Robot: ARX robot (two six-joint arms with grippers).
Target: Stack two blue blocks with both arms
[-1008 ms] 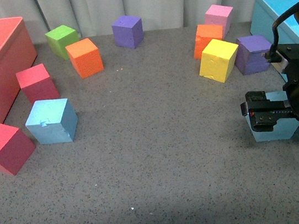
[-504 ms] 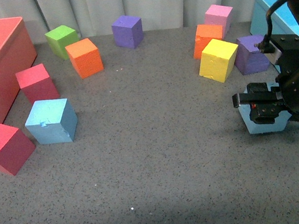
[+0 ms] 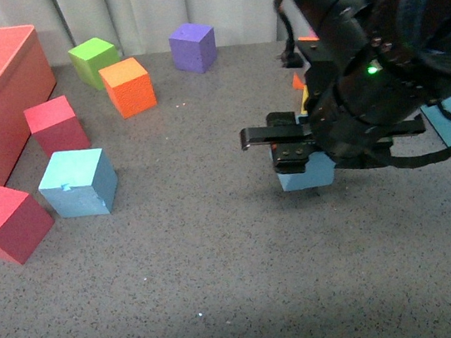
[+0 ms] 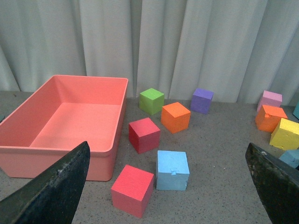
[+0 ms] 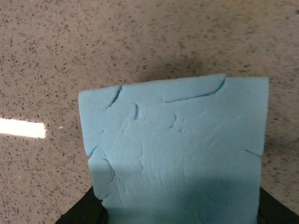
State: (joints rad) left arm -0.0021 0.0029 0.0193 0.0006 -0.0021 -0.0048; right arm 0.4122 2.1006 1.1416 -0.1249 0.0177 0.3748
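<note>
Grey table (image 3: pixel 222 262): right claw (image 3: pixel 283 151) pinching blue block (image 3: pixel 306 177), level; left claw (image 4: pixel 167 145) spread.

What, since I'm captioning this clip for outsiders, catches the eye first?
The bulky black right arm fills the right of the front view, its claw shut on a blue block. The other blue block sits left on the grey table between red cubes, near a large coral bin.
</note>
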